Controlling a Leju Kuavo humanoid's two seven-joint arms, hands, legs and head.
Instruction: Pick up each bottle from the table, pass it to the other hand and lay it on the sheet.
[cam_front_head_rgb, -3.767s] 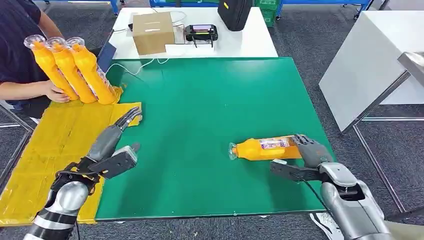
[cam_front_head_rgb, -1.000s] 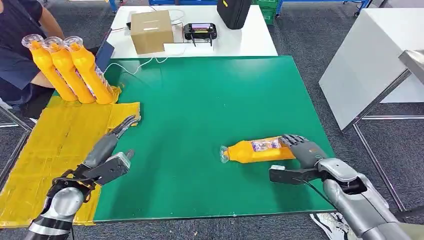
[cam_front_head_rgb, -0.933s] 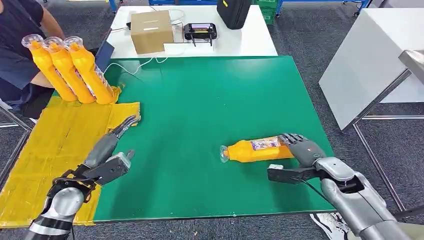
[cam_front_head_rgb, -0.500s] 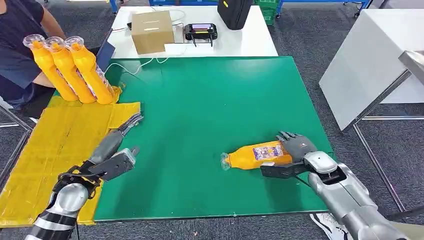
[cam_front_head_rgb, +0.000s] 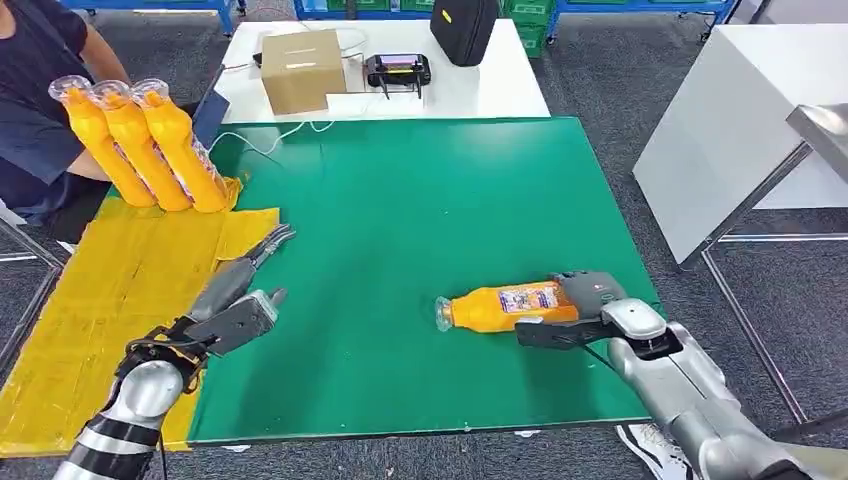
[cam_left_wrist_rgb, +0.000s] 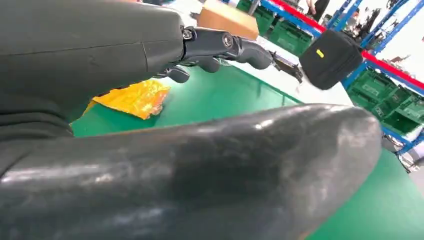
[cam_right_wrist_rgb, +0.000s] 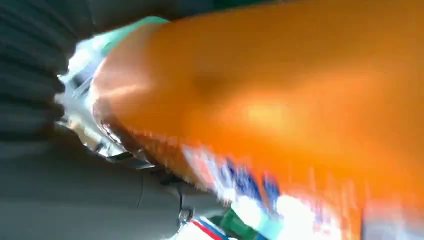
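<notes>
— What had changed from a moment before?

— The right hand (cam_front_head_rgb: 585, 305) had closed in on the orange bottle (cam_front_head_rgb: 497, 305), which had slid a little toward the left side of the green table (cam_front_head_rgb: 400, 220). Fingers lay over its base end, thumb under it, so it was gripped.

— Any writing on it?

— A blue, white and red label wrapped the middle (too blurred to read in either view). The body was orange, the cap end clear, pointing toward the robot's left.

— And the left hand (cam_front_head_rgb: 245, 290)?

— It hovered empty, fingers spread, at the edge of the yellow sheet (cam_front_head_rgb: 110, 300). Three matching bottles (cam_front_head_rgb: 140, 140) leaned together at the sheet's far end, beside a person (cam_front_head_rgb: 40, 90). Beyond was a white table (cam_front_head_rgb: 490, 85) with a cardboard box (cam_front_head_rgb: 303, 68); the floor was grey carpet.
</notes>
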